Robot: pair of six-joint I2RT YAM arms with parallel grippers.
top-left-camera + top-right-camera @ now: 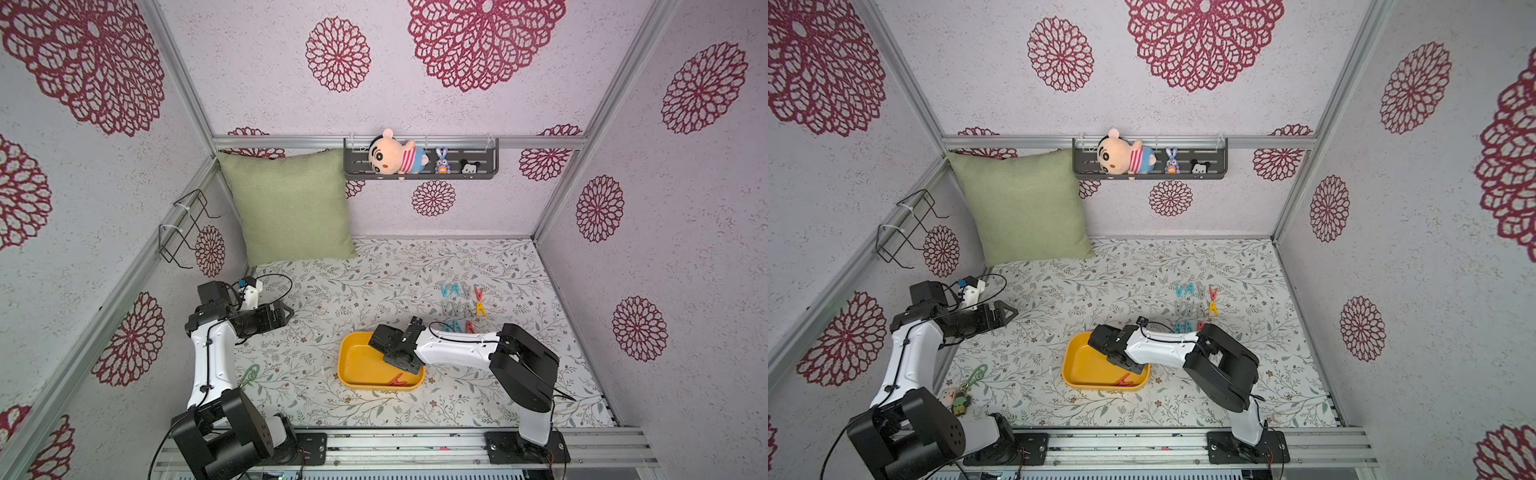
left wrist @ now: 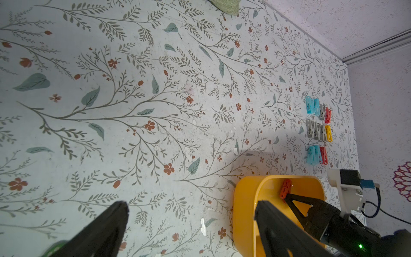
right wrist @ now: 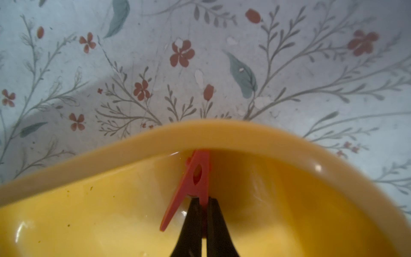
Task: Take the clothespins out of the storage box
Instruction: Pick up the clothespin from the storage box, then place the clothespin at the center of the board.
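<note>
The red plastic A-shaped clothespin (image 3: 196, 178) sits right at the tips of the right gripper (image 3: 203, 205). The black fingers are pressed together on one of its legs, and the other leg splays free to one side. Pinching a single thin leg is probably the only purchase available, because the clip's closed end is pushed up under the rim just ahead of the fingers. That rim belongs to the shallow yellow plastic storage box (image 3: 142, 142), whose wall curves around the hand's front. The gripper reaches down inside it, with bare yellow floor on either side of the fingers. Another red clip shows in the box, so this isn't the last one to lift out.

Behind the hand, past its wrist and forearm, the teal, grey, red and yellow plastic clothespins (image 1: 463, 305) lie in neat rows on the floral-printed tabletop (image 1: 332, 291). They are well apart from the box, apparently the drop-off spot.

Farther off, beyond the box's opposite side, the left gripper (image 2: 191, 204) hangs over bare tabletop. Its fingers are spread wide and hold nothing, likely parked clear of the working arm.
</note>
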